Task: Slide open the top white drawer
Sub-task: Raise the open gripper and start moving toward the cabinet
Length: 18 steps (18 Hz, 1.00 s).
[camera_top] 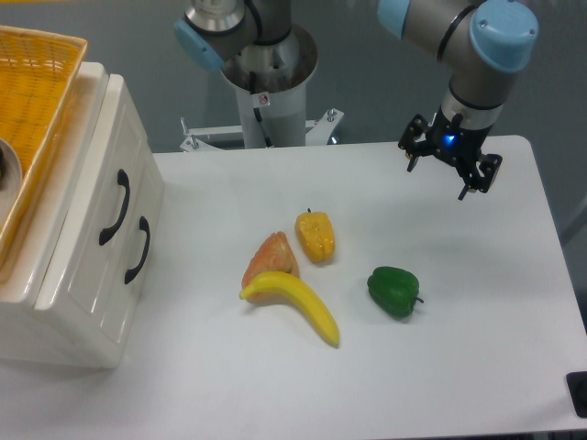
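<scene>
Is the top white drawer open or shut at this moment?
Shut. The top white drawer sits flush with the cabinet front, no box showing. The gripper hangs far off over the table.

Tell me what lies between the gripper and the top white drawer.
Bare white table lies between the gripper and the top white drawer; the toy foods sit nearer the camera.

The top white drawer (103, 203) sits in the small cabinet at the left edge of my table. It is shiny and creamy white, with a raised panel shape on its front. One curved black handle sticks out from the middle of that front (it looks a bit like a thin black bow). The drawer is pushed all the way in, so its front lines up flat with the cabinet. From up here I see the front leaning away at a slant.
</scene>
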Available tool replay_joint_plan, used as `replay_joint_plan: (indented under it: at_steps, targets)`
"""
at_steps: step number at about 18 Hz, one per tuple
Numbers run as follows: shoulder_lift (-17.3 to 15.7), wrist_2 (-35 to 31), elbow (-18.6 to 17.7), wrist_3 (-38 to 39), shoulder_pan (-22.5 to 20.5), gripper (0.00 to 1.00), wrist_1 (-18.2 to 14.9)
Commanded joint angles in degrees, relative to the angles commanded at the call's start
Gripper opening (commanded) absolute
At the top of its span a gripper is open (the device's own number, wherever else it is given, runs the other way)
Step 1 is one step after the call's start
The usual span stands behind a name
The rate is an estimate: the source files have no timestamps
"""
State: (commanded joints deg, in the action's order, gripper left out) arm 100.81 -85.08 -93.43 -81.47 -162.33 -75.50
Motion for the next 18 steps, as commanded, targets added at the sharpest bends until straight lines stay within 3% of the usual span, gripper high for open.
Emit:
replay_joint_plan:
  at_steps: [18]
  targets:
    - [0.0, 0.27, -1.76, 1.67, 0.97, 1.0, -0.09]
